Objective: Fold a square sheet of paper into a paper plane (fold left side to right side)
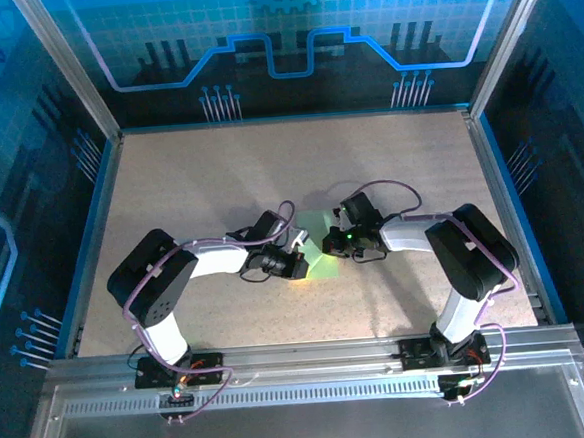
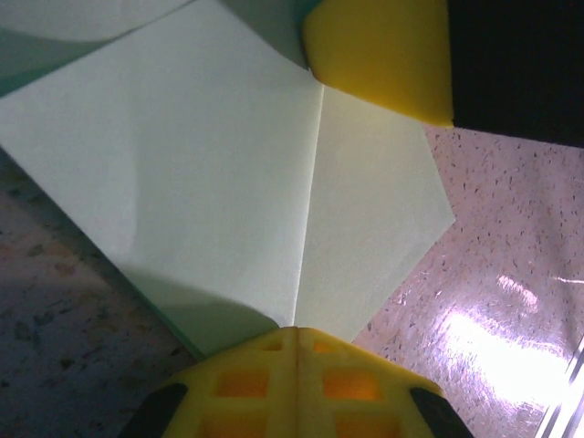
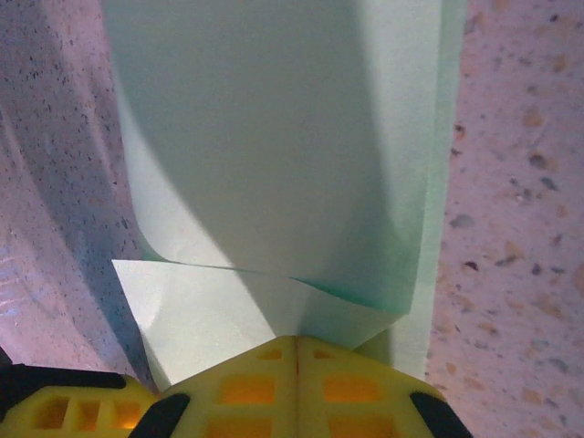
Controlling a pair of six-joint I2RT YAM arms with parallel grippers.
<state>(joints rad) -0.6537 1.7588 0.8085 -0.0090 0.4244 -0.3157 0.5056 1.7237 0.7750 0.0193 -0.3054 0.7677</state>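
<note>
A robotics lab cell, shown by its aluminium frame [image 1: 71,66], blue circuit-patterned panels [image 1: 159,33] and speckled table [image 1: 219,174].

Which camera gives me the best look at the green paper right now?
The left wrist view: most of the paper shows there, folded flaps and centre crease plain. In the top external view the paper is a small, partly hidden green patch; the right wrist view crops it close.

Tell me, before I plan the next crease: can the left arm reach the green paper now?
Likely yes: the left pincer, shut, touches the green paper at its near edge; the right pincer sits at its far side, not between.
</note>
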